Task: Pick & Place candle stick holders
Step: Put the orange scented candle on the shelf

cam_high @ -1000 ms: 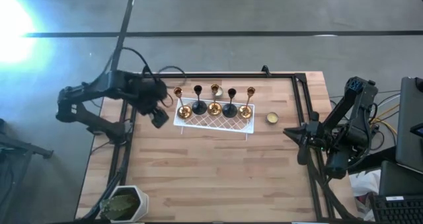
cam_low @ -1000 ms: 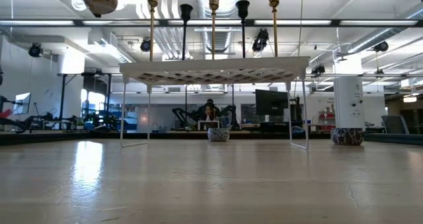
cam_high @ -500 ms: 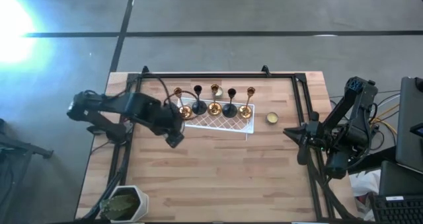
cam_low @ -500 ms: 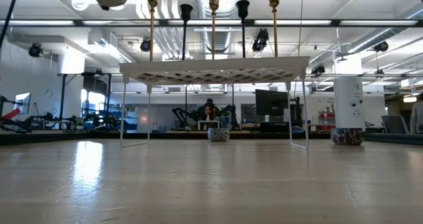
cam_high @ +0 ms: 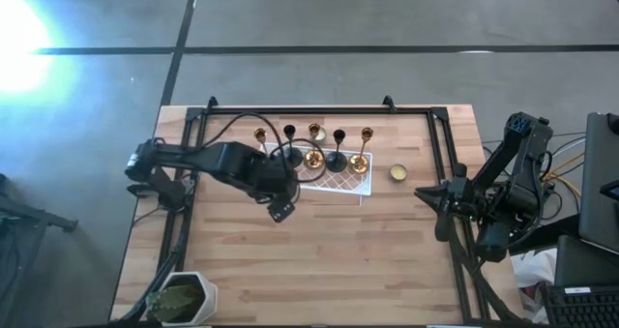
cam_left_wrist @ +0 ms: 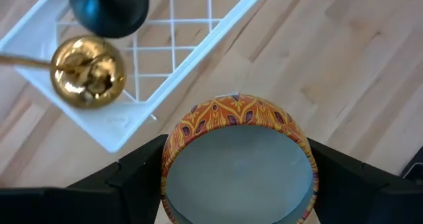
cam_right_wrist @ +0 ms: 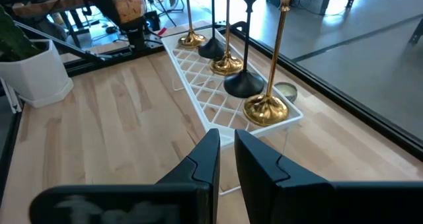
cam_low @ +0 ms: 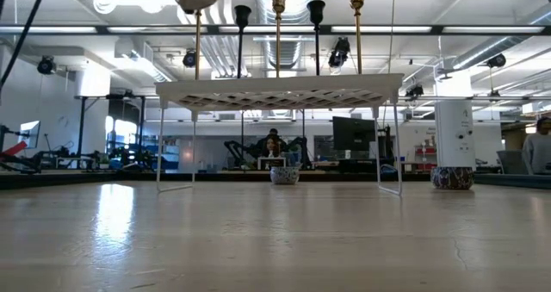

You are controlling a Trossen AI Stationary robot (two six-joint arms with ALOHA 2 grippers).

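Note:
Five candle stick holders stand by their round bases on a white lattice tray at the table's far middle: three gold and two black. My left gripper hangs just in front of the tray's near left corner, shut on a round orange-patterned tin. The left wrist view shows a gold base and a black base on the tray beside it. My right gripper waits shut and empty at the table's right edge; it also shows in the right wrist view. My left gripper pinches the tin between its two fingers, one on each opposite side of the round wall. The fingers point down from above. The tin is lifted clear of the table, and its flat grey face faces the wrist camera.
A pale-yellow tealight candle lies on the table right of the tray. A white plant pot stands at the near left corner. A black frame runs along the table's far and side edges. Bare wood lies in front of the tray.
My left gripper has carried the tin from the left of the tray toward the table's right and near edges. It now hangs in front of the tray's near left corner, and the arm reaches over the tray's left end. The candle stick holders have not moved.

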